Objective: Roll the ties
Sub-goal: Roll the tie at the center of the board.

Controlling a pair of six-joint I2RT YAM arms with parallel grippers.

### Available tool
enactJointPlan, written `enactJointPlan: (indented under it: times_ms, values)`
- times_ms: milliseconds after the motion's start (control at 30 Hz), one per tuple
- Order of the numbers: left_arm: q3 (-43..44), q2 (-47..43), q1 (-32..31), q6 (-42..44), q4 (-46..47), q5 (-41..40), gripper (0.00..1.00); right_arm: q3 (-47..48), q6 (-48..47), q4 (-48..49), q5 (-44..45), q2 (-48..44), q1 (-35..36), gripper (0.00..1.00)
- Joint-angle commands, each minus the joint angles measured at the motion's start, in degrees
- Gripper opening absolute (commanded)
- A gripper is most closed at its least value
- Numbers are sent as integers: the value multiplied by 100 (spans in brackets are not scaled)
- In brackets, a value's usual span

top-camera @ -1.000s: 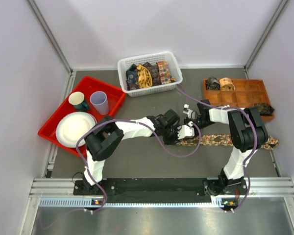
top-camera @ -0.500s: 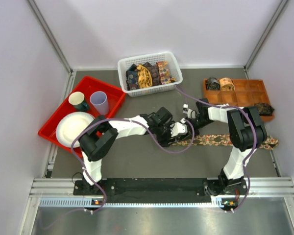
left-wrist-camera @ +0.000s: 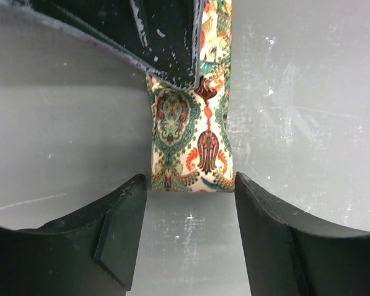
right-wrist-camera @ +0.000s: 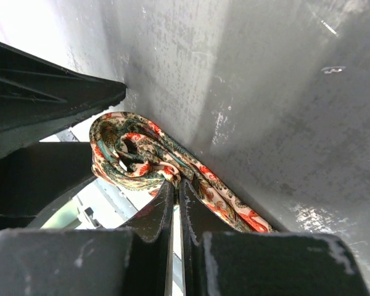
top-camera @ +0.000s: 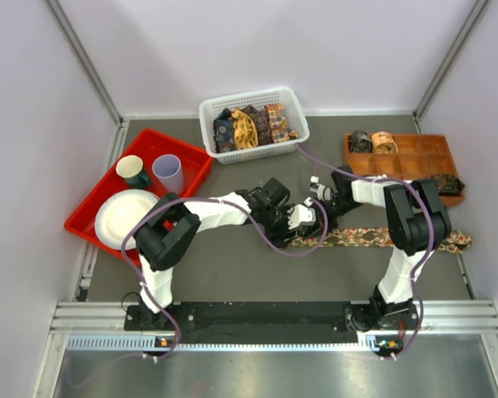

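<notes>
A tan-olive tie (top-camera: 382, 238) with orange-red motifs lies flat across the table's right half. Its left end is rolled into a small coil, seen in the right wrist view (right-wrist-camera: 132, 154). My right gripper (top-camera: 318, 205) is shut, its tips (right-wrist-camera: 177, 191) pinching the fabric at the coil. My left gripper (top-camera: 301, 217) is open. Its fingers (left-wrist-camera: 120, 228) stand either side of the tie's end, just short of it, touching nothing.
A white basket (top-camera: 247, 94) of loose ties stands at the back. An orange compartment tray (top-camera: 419, 162) at the right holds two rolled ties (top-camera: 373, 142), with a dark tie (top-camera: 446, 184) on its edge. A red tray (top-camera: 195, 162) at the left holds a plate and cups.
My left gripper has drawn back to the left, off the coil. The right gripper has stayed in place, shut on the tie's rolled end.
</notes>
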Motion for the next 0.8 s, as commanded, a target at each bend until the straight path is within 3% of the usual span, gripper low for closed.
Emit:
enactJointPlan:
  times_ms: [0,333,767]
  values:
    - [244,165,-9,77,-233,246,62,35,-231,159,1090,308,37,0]
    - [613,200,-71,-134,-303,422,48,53,-170,186,1019,360,46,0]
    - [1281,771,-203,-556,-207,431,46,61,-108,186,967,360,46,0]
